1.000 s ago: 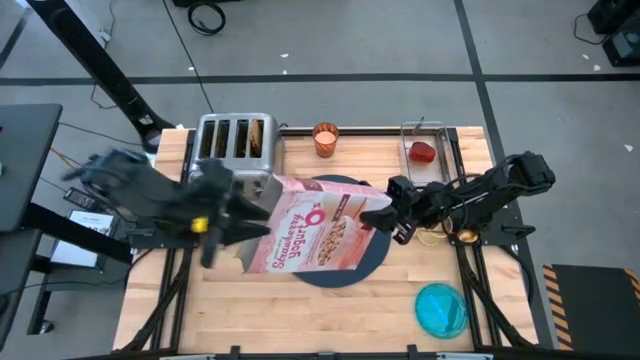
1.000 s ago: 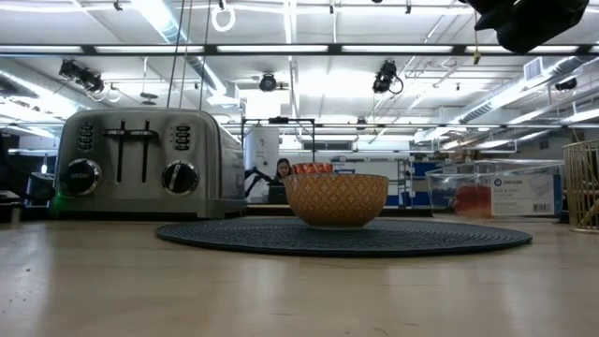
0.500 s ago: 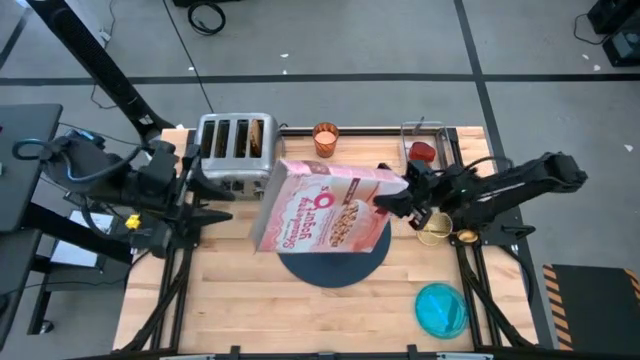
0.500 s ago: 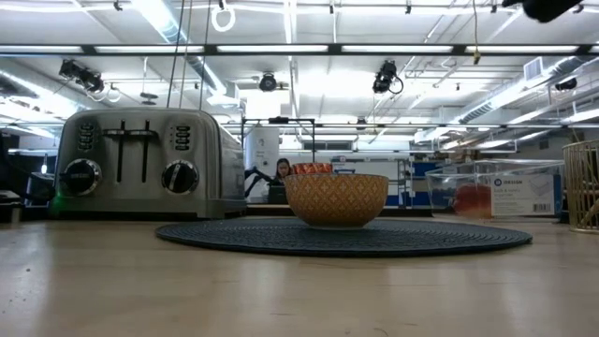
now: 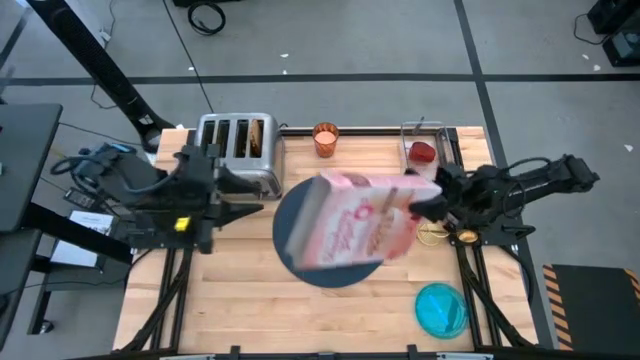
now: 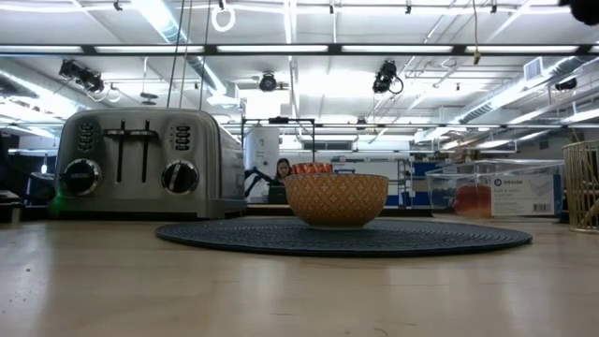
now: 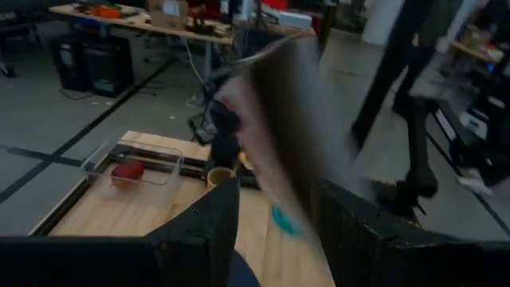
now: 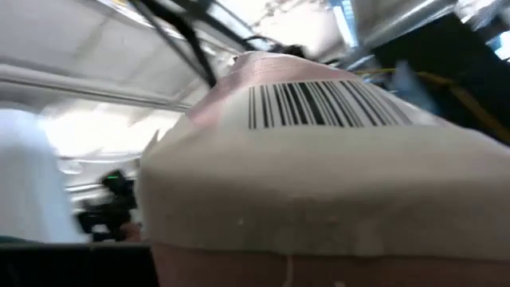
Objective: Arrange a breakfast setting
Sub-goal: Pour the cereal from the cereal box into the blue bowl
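Wooden table (image 5: 240, 280); blurred cereal box (image 5: 358, 218) held in right gripper (image 5: 428, 203); bowl (image 6: 336, 198) unseen above.

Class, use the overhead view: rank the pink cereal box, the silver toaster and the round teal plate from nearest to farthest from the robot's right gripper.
From the right gripper:
1. Pink cereal box: held at the gripper, over the mat's middle.
2. Round teal plate: front right corner of the table.
3. Silver toaster: back left, across the table.
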Robot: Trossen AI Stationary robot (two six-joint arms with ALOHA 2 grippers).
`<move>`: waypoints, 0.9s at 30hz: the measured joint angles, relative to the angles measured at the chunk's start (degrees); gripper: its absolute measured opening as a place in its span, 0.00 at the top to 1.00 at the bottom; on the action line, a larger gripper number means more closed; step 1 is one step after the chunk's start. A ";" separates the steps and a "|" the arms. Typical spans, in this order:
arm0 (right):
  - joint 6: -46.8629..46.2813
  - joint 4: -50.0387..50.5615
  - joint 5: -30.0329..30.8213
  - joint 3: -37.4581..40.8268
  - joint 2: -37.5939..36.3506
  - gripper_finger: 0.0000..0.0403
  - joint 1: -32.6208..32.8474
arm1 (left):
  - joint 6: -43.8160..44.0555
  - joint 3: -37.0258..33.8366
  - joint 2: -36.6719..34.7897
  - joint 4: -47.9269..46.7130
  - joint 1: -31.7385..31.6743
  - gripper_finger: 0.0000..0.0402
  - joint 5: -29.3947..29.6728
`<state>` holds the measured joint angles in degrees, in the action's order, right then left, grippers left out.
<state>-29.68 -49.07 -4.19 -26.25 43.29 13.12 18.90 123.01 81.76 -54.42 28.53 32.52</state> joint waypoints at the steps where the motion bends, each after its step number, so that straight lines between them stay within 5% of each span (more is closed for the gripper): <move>1: -0.11 -1.13 0.08 0.78 -0.87 0.59 1.80 | 0.12 -0.85 0.00 1.56 -0.63 0.59 0.01; 15: 6.44 4.91 9.65 7.42 -16.36 0.59 32.02 | 4.32 -16.33 2.02 28.15 -5.91 0.59 0.01; 27: 25.05 8.07 38.41 7.42 -19.42 0.60 57.73 | 12.31 -21.89 7.70 30.38 -8.13 0.59 -0.03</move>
<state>-4.63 -41.00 34.23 -18.83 23.88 70.85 31.21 101.12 89.46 -24.04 20.40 32.49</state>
